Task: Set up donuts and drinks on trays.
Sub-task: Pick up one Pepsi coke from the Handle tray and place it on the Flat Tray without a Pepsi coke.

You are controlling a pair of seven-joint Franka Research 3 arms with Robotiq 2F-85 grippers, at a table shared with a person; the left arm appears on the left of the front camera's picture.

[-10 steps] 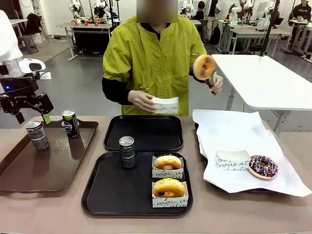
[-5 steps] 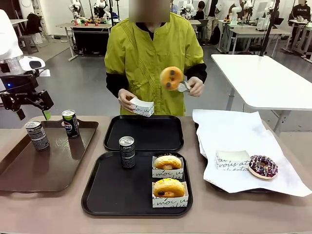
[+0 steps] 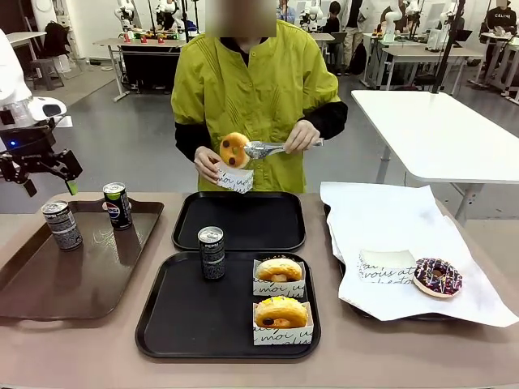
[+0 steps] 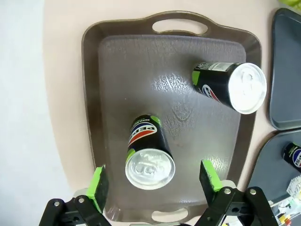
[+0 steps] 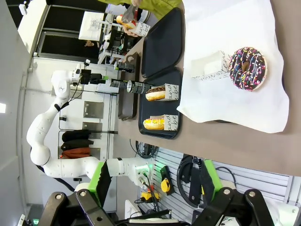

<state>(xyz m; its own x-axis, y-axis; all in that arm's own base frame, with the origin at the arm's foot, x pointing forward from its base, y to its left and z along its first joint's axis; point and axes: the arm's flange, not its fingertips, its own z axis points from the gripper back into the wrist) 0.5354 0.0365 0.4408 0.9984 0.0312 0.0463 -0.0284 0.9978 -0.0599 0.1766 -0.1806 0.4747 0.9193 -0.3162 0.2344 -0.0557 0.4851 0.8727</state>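
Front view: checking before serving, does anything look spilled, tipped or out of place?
Nothing is spilled or tipped. Only the sprinkled donut lies bare on the white paper, beside an empty sleeve.

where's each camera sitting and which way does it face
Front: robot's side, looking across the table at the person; left gripper at picture left.
Left wrist: above the brown tray, looking down at two cans; that gripper open.
Right wrist: off the table's end, rolled, facing the sprinkled donut; right gripper open.
Shared: front and left wrist show those cans.
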